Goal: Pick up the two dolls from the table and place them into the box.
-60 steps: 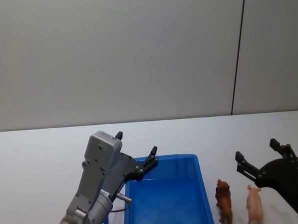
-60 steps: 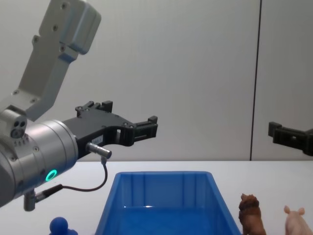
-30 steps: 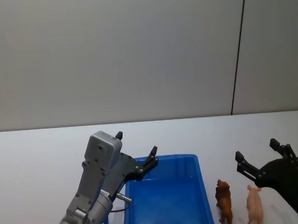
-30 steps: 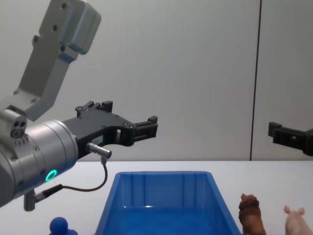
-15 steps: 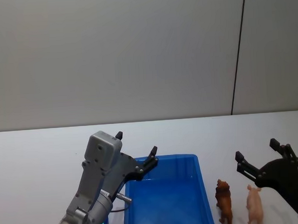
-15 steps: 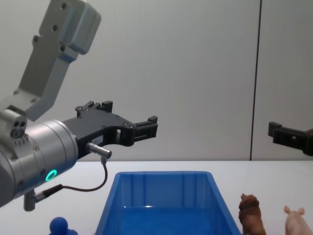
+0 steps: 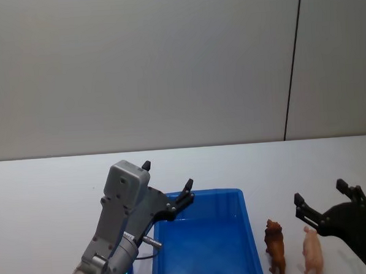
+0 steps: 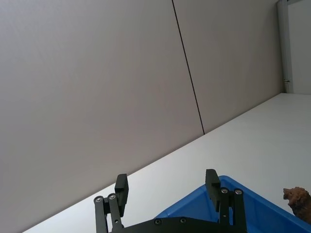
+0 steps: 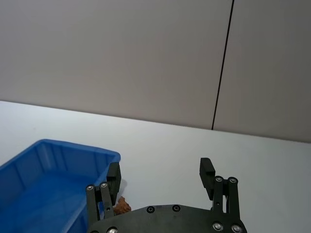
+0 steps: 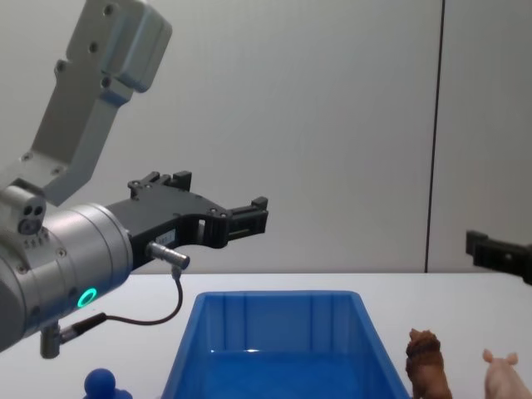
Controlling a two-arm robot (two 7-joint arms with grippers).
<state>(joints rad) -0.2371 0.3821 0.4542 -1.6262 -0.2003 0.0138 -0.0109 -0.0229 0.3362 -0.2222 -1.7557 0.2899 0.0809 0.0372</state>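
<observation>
Nearest the robot: lion [image 7: 275,247] and pig [image 7: 312,250], both upright on the table [image 7: 45,193], side by side, close but not touching. Heads point to 12 o'clock.
Lion is at 3 o'clock of the box [image 7: 216,192], just beside its right wall. Pig is at 3 o'clock of the lion. Neither doll is in the box yet.

Small blue rounded thing [image 10: 104,384] is on the table at roughly 8 o'clock of the box. Can't tell what it is.

Right gripper [image 7: 321,191] hovers above the table, raised clear of both dolls, fingertips at about 12 o'clock of the pig. It is released: fingers spread wide, nothing between them. The right wrist view catches the lion's head just beside one fingertip, with the box off to that side.

Left gripper [image 7: 167,176] hangs well above the box's 10 o'clock corner, pointing toward 2 o'clock. Also released and not holding anything.

Farthest: the white tabletop runs on to a grey wall [image 7: 136,72] with a dark vertical seam [image 7: 293,64] at about 1 o'clock.
</observation>
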